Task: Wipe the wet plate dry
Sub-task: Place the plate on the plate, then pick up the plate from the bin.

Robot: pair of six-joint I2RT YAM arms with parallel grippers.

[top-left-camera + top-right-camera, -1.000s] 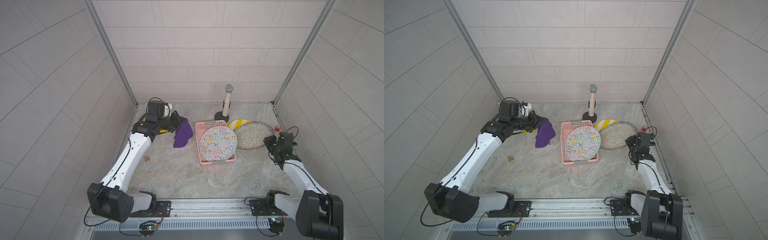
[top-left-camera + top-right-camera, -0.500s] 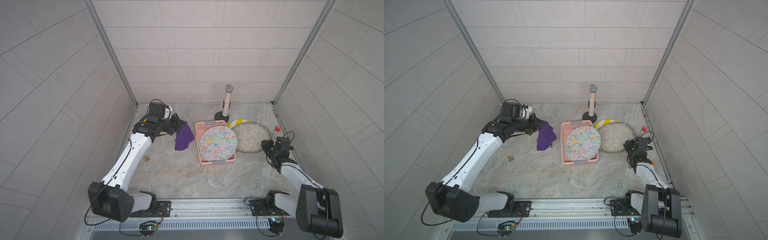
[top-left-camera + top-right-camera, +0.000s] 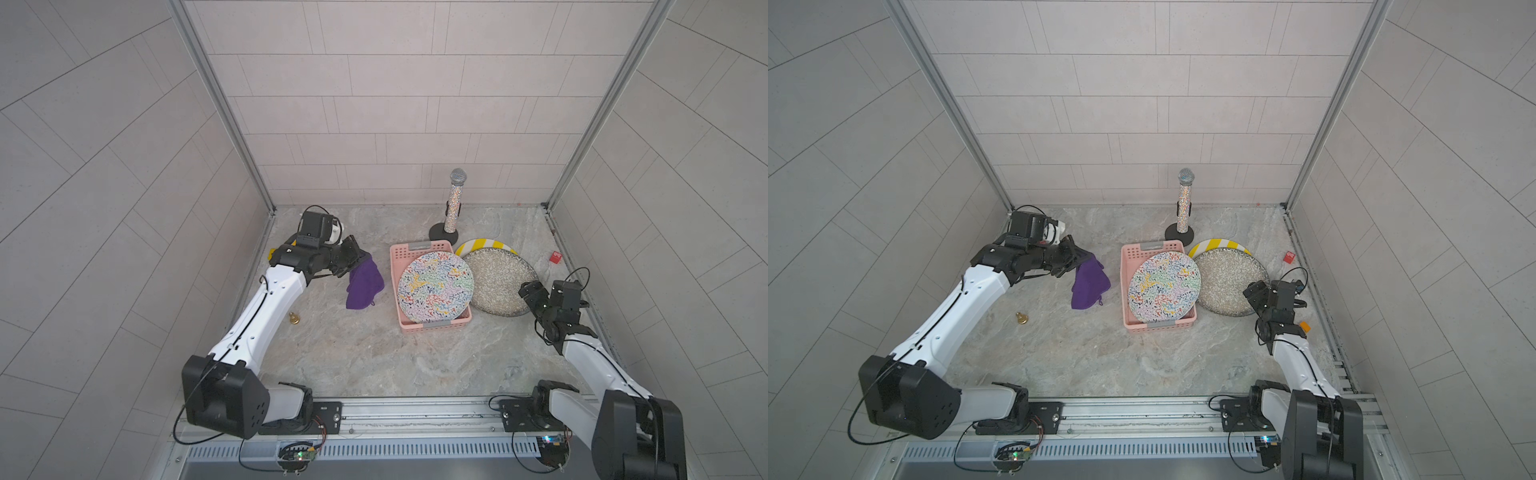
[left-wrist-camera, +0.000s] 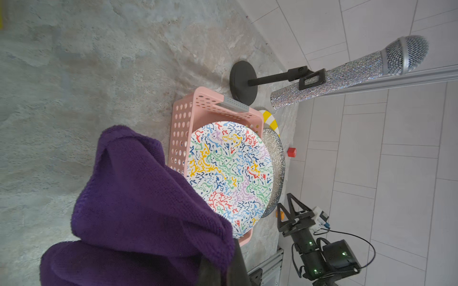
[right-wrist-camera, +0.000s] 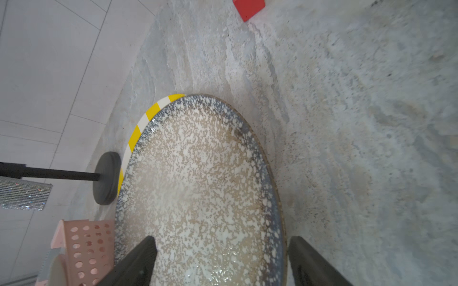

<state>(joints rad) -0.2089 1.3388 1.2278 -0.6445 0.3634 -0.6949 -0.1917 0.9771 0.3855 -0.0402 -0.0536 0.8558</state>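
Left tool (image 3: 358, 261) clenched on down-hanging cloth (image 3: 363, 284); right tool (image 5: 220, 242) agape at speckled plate (image 3: 498, 282)

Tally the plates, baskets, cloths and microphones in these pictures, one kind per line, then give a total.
Plates: 3 (squiggle-patterned plate, speckled plate, yellow-striped plate)
Baskets: 1 (pink basket)
Cloths: 1 (purple cloth)
Microphones: 1 (microphone)
Total: 6

Grey tiled walls (image 3: 395, 104); marbled stone floor (image 3: 353, 353).
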